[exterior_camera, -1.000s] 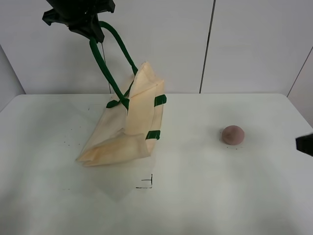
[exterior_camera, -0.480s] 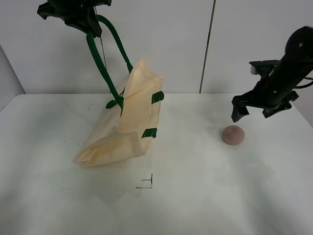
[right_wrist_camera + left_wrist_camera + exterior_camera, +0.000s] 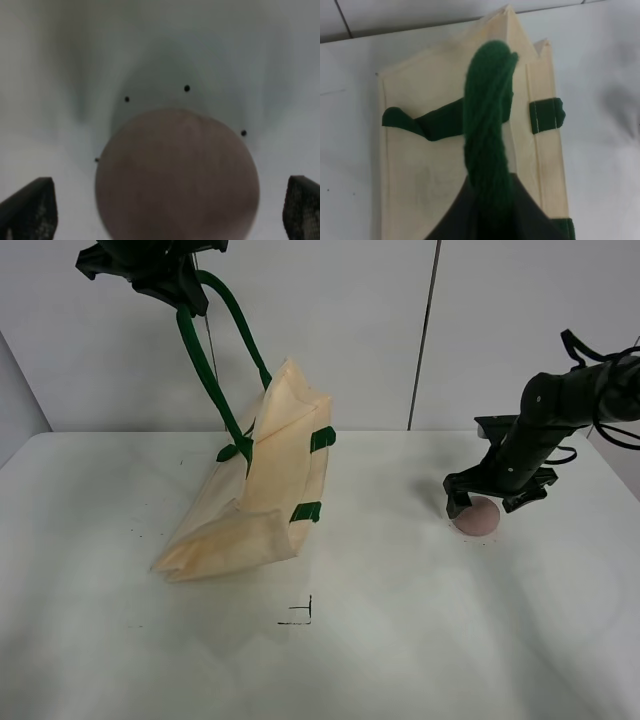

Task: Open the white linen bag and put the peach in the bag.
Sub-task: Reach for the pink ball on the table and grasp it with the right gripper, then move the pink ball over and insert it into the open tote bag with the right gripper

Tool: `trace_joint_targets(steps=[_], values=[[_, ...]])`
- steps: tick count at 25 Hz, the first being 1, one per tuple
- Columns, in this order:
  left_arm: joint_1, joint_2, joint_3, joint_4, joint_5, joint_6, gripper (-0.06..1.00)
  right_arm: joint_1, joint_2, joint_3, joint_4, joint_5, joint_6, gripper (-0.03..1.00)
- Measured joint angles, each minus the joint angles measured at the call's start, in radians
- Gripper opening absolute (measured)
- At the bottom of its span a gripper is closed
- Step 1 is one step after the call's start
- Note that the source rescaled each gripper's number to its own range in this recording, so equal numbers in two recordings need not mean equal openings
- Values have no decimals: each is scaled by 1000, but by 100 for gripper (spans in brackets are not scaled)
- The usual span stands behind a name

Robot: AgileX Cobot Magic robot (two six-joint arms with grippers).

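The white linen bag (image 3: 260,485) is cream cloth with dark green strap handles and hangs tilted, its bottom resting on the table. My left gripper (image 3: 170,285) is shut on a green handle (image 3: 215,350) high at the back left and holds the bag up; the left wrist view looks down the handle (image 3: 487,130) onto the bag (image 3: 427,165). The peach (image 3: 477,517) lies on the table at the right. My right gripper (image 3: 490,502) is open and low over the peach, one finger on each side. The right wrist view shows the peach (image 3: 177,175) between the fingertips (image 3: 30,207).
The white table (image 3: 400,640) has a small black corner mark (image 3: 300,615) in front of the bag. Small black dots (image 3: 187,88) ring the peach's spot. A white panelled wall (image 3: 500,330) stands behind the table.
My right arm has come down from above and behind the peach, so the open gripper now straddles it. The left gripper and the bag have hardly moved in the last half second.
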State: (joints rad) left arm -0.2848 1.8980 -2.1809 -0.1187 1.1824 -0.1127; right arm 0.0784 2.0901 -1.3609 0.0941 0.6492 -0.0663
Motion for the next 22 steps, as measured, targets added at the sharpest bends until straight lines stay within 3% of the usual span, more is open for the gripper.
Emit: trace_joint_targets(steps=[3, 5, 6, 9, 10, 13, 16, 20, 22], values=[[0, 0, 0, -4, 0, 0, 0, 0, 37, -1, 0, -19, 0, 99], [0, 0, 0, -4, 0, 0, 0, 0, 48, -1, 0, -19, 0, 85], [0, 0, 0, -4, 0, 0, 0, 0, 48, -1, 0, -19, 0, 69], [0, -9, 0, -4, 0, 0, 0, 0, 26, -6, 0, -16, 0, 6], [0, -15, 0, -3, 0, 0, 0, 0, 14, -6, 2, -12, -1, 1], [0, -31, 0, 4, 0, 1, 0, 0, -38, -21, 31, 15, -34, 0], [0, -38, 0, 7, 0, 1, 0, 0, -102, -107, 103, 121, -102, 0], [0, -40, 0, 7, 0, 1, 0, 5, -136, -288, 271, 294, -193, 0], [0, -41, 0, 7, 0, 1, 0, 29, -137, -354, 336, 335, -212, 0]])
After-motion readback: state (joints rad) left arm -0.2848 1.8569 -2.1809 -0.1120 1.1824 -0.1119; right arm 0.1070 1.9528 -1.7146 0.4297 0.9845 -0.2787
